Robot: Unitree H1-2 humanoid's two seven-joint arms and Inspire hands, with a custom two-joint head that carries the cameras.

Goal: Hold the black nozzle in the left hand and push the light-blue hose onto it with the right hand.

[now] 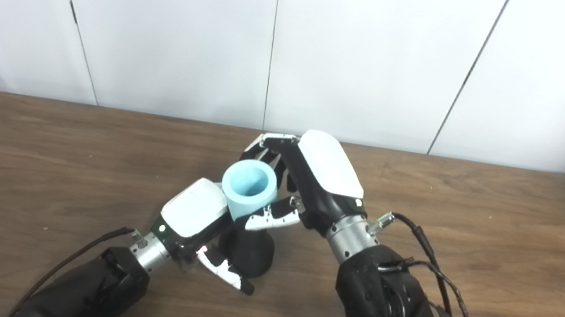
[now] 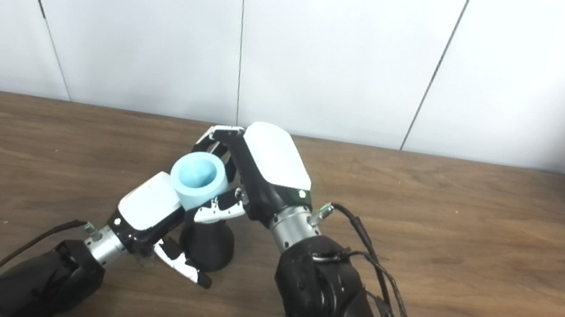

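gripping hose [image 1: 250, 187], right robot hand [image 1: 313, 177]; left robot hand [image 1: 193, 218] clasps nozzle [image 1: 248, 249].

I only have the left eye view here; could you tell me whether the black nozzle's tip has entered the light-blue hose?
Observer: The right eye view looks further down the light-blue hose. Its bore shows only light blue, no black.
Operator: Thank you. Is the join itself visible from there?
Observer: No. The thumb of the right hand crosses it, just above the black nozzle, which the left hand holds.
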